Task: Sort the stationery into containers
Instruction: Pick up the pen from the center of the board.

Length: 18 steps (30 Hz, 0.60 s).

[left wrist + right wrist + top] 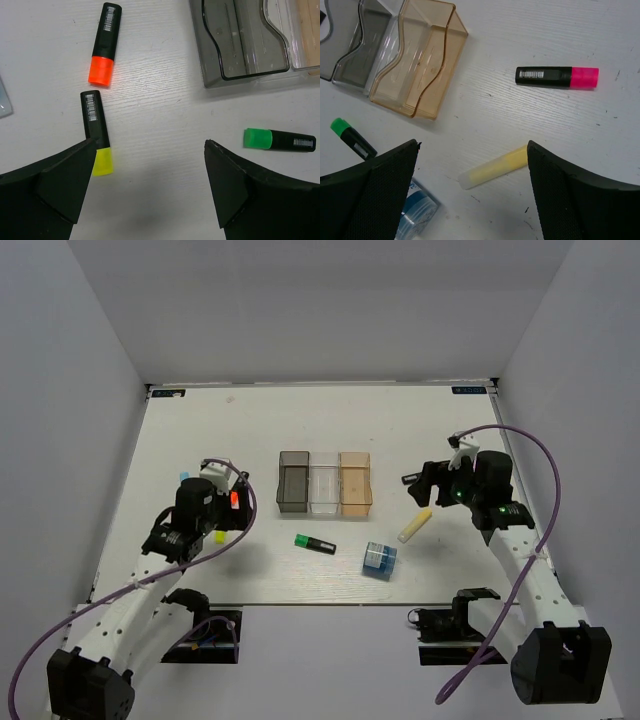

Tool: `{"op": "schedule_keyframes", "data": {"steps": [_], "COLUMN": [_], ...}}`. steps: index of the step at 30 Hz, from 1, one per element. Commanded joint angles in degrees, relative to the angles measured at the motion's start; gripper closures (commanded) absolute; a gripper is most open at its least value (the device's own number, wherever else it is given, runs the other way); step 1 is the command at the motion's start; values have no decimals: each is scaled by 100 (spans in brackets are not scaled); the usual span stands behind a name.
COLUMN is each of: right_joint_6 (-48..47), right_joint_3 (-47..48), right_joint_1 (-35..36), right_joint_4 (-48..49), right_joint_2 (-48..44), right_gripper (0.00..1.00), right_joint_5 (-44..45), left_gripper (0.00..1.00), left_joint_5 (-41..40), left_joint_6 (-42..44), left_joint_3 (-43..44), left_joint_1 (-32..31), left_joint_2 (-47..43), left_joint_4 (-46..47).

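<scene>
Three bins stand in a row: dark grey [292, 483], clear [324, 483] and amber [356, 483]. My left gripper [240, 518] is open and empty above the table [150, 142]. An orange-capped marker [103, 45] and a yellow-capped marker [97, 131] lie to its left, and a green-capped marker [280, 140] lies to its right. My right gripper [418, 488] is open and empty [472, 145] above a pale yellow stick [494, 167]. A pink-capped marker [555, 76] lies beyond it. A blue block [379, 559] sits near the front edge.
The corner of a light blue item [4, 100] shows at the left edge of the left wrist view. The white table [250, 430] is enclosed by grey walls on three sides. The arm bases sit at the near edge.
</scene>
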Motion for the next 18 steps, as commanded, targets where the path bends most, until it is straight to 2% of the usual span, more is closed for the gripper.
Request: {"op": "schedule_keyframes", "data": {"steps": [1,4,7,8,10,11,12,13,14,15,16,17,18], "right_joint_6": [-572,-1705,-2296,-2411,-2568,-2761,-2763,-2615,-2666,-2597,-2292,-2271,-2280], "right_joint_3": [162,363,724,803,865,909,909,866,787,725,698,672,689], "right_joint_1": [51,60,87,87,122,122,122,131,139,140,174,209,236], "right_joint_4": [-45,-739,-1425,-1496,-1662,-1750,-1751,-1690,-1655,-1542,-1462,-1453,-1444], "right_joint_2": [-118,-153,-4,57,102,128,93,50,32,23,-21,-12,-65], "right_gripper": [10,10,10,10,10,10,10,14,42,99,100,97,65], "right_joint_5": [-275,-530,-496,-373,-196,-475,-469,-669,-932,-969,-1030,-1118,-1154], "left_gripper": [0,2,21,39,68,96,100,100,100,96,81,49,44], "left_joint_5": [106,18,-52,-26,-43,-61,-44,9,9,9,44,105,97], "left_joint_6": [-96,-236,-403,-525,-692,-815,-851,-913,-948,-922,-913,-913,-783], "left_joint_3": [345,582,863,1046,1197,1293,1355,1434,1461,1461,1557,1628,1768], "left_joint_1": [94,130,253,427,569,822,946,1043,1297,1360,1465,1579,1641], "left_joint_2": [177,485,845,994,1275,1346,1521,1705,1794,1969,2188,2295,2705], "left_joint_4": [-17,-123,-333,-438,-579,-771,-834,-905,-888,-896,-879,-844,-861]}}
